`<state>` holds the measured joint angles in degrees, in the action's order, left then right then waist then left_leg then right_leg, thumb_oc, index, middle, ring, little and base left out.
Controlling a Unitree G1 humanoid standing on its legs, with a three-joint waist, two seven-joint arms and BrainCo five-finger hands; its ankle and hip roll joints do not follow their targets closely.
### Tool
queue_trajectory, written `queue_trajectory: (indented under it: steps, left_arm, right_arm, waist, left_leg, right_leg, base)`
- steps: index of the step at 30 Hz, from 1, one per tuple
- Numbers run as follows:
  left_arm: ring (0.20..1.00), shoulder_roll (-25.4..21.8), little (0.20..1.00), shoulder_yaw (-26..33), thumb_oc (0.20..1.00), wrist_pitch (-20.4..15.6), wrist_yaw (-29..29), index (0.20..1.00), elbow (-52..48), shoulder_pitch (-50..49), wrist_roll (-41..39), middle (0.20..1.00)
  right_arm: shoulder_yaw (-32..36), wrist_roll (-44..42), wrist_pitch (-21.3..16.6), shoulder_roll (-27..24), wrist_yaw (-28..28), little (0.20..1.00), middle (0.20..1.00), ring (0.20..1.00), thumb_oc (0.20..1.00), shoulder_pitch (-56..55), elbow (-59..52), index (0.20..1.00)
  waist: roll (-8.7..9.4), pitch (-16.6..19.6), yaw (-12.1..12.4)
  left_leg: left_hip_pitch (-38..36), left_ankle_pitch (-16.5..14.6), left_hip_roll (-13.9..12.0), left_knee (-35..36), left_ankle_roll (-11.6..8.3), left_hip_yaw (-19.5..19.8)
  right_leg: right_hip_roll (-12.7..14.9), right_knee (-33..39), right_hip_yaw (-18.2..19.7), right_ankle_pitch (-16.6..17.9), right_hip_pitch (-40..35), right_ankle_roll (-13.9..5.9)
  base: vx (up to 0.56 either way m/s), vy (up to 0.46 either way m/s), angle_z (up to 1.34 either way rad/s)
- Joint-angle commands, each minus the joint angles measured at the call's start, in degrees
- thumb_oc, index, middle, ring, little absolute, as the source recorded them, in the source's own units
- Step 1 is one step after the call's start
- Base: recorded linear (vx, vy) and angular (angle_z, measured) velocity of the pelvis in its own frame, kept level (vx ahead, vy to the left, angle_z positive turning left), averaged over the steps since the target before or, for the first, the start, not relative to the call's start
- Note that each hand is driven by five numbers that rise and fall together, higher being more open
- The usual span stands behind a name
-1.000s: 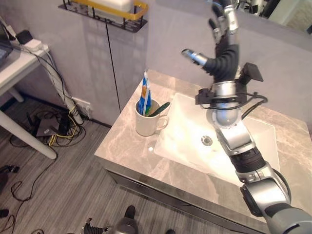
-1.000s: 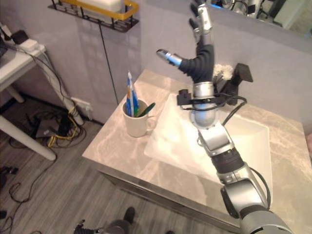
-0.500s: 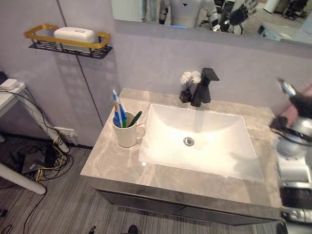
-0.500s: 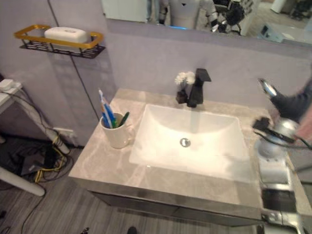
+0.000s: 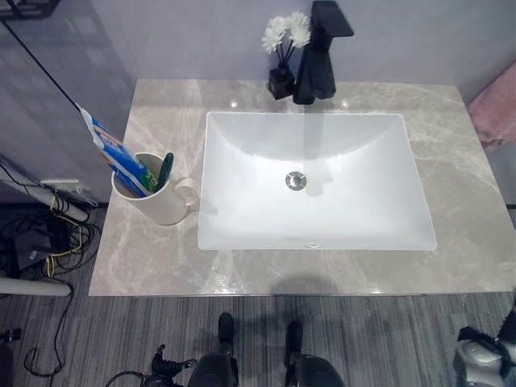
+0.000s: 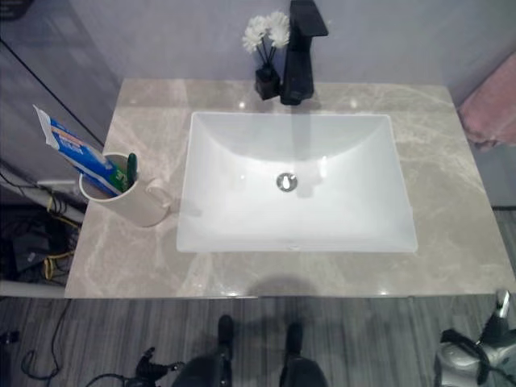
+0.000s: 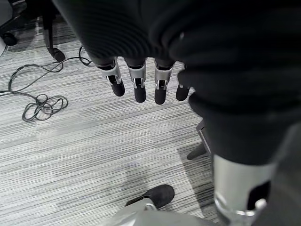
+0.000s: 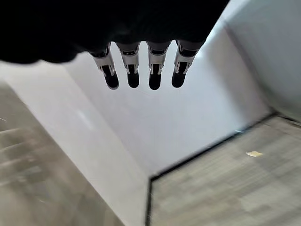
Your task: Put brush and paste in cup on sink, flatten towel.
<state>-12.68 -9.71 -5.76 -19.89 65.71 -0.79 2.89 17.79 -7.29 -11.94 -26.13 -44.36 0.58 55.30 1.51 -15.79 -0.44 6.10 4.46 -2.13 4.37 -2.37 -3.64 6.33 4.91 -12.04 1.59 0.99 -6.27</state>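
Right arm gone from over the sink since a second ago, when it was raised high above the basin; whole view also shifted, so camera moved too, now looking straight down on the table [image 5: 451, 266]. Right hand [image 8: 141, 70] now held level at about table height, off the table's right end, fingers straight and relaxed, gripping nothing. Left hand [image 7: 141, 84] low over the floor, fingers straight, empty.

Meaning for the task: brush [image 5: 164, 169] and paste [image 5: 117, 153] both already standing in the cup [image 5: 157, 205], on the table just left of the sink [image 5: 310, 181]. First part looks finished. Towel part apparently left: pink cloth, probably the towel [image 5: 496, 109], at the far right edge of the table, partly cut off by the frame, state of folds hard to tell.

Paste: long axis tilted, bottom end in the cup, top end leaning out up and to the left, away from the sink. Brush: green, nearly upright, slightly leaning toward the cup's right rim, only its upper part showing. Cup handle pointing right, toward the sink.
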Motion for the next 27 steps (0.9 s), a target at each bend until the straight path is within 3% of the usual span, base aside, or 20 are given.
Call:
queue_trajectory:
  steps: [1, 4, 5, 10, 14, 19, 27]
  left_arm:
    - [1.000, -1.29, 1.000, -0.77, 1.000, -2.71, -2.48, 1.000, -1.20, 1.20, 1.21, 1.000]
    - [1.000, -2.94, 1.000, -0.50, 1.000, -3.80, -2.04, 1.000, -7.90, -2.02, -0.66, 1.000]
    - [1.000, -4.74, 1.000, 0.24, 1.000, -4.86, -1.49, 1.000, -14.80, -4.74, -2.00, 1.000]
    - [1.000, -9.02, 1.000, 2.68, 1.000, -5.30, 2.49, 1.000, -28.02, -10.05, -2.96, 1.000]
    - [1.000, -13.12, 1.000, 8.15, 1.000, -5.80, 9.04, 1.000, -44.08, -15.57, -6.67, 1.000]
    - [1.000, -15.96, 1.000, 10.31, 1.000, -4.79, 13.95, 1.000, -53.18, -18.15, -8.34, 1.000]
    - [1.000, -29.82, 1.000, 18.64, 1.000, -3.69, 26.84, 1.000, -76.89, -27.04, -17.40, 1.000]
  right_arm:
    - [-3.81, -0.99, 0.59, -0.19, 3.04, 1.000, 1.000, 1.000, 1.000, -1.71, 2.88, 1.000]
    - [-7.74, -0.31, 2.12, 0.91, 7.74, 1.000, 1.000, 1.000, 1.000, -2.88, 7.24, 1.000]
    - [-8.99, -0.76, 3.06, 1.20, 11.08, 1.000, 1.000, 1.000, 1.000, -3.00, 11.25, 1.000]
    - [-9.33, -2.62, 4.27, 2.50, 17.46, 1.000, 1.000, 1.000, 1.000, -3.81, 16.07, 1.000]
    - [-13.37, -1.43, 5.52, 3.79, 26.99, 1.000, 1.000, 1.000, 1.000, -4.06, 19.57, 1.000]
    - [-17.52, 2.19, 7.26, 5.09, 30.81, 1.000, 1.000, 1.000, 1.000, -2.97, 21.57, 1.000]
    - [-28.26, 12.88, 8.59, 7.63, 36.44, 1.000, 1.000, 1.000, 1.000, -1.48, 19.92, 1.000]
  waist:
    - [-0.80, 2.37, 1.38]
    - [-1.28, 4.32, 0.76]
    - [-1.52, 5.62, 0.33]
    - [-1.39, 8.63, 0.07]
    - [-1.36, 11.71, 0.72]
    - [-1.50, 13.19, 1.45]
    - [-1.82, 14.40, 3.17]
  left_leg:
    - [1.36, 0.62, -0.22, 0.63, 0.22, 1.19]
    - [1.13, 0.20, -0.27, 0.63, 0.29, 1.00]
    - [0.47, -0.23, -0.37, 0.63, 0.18, 0.90]
    - [-2.60, -1.24, -0.73, 0.63, 0.05, 0.44]
    - [-5.29, -2.11, -0.82, 0.63, -0.06, 0.55]
    - [-5.97, -2.14, -0.88, 0.63, -0.22, 0.96]
    - [-5.80, -1.89, -1.18, 0.63, -0.67, 2.06]
  right_leg:
    - [1.31, -2.42, 2.02, 3.79, 4.50, -0.70]
    - [1.19, -2.73, 2.17, 3.28, 4.56, -0.44]
    - [1.08, -3.37, 2.44, 2.62, 4.25, -0.43]
    - [1.22, -3.17, 2.04, 1.86, 1.11, -0.44]
    - [1.22, -1.97, 1.16, 1.15, -2.70, -0.36]
    - [1.12, -1.40, 0.80, 1.07, -3.86, -0.26]
    - [0.87, -0.50, -0.13, 1.42, -4.68, -0.20]
  base:
    - [0.06, -0.019, 0.04]
    - [0.09, -0.026, 0.02]
    - [0.06, -0.036, -0.01]
    - [0.08, -0.033, -0.02]
    - [0.09, -0.028, -0.02]
    - [0.01, -0.010, 0.03]
    - [0.00, -0.008, 0.08]
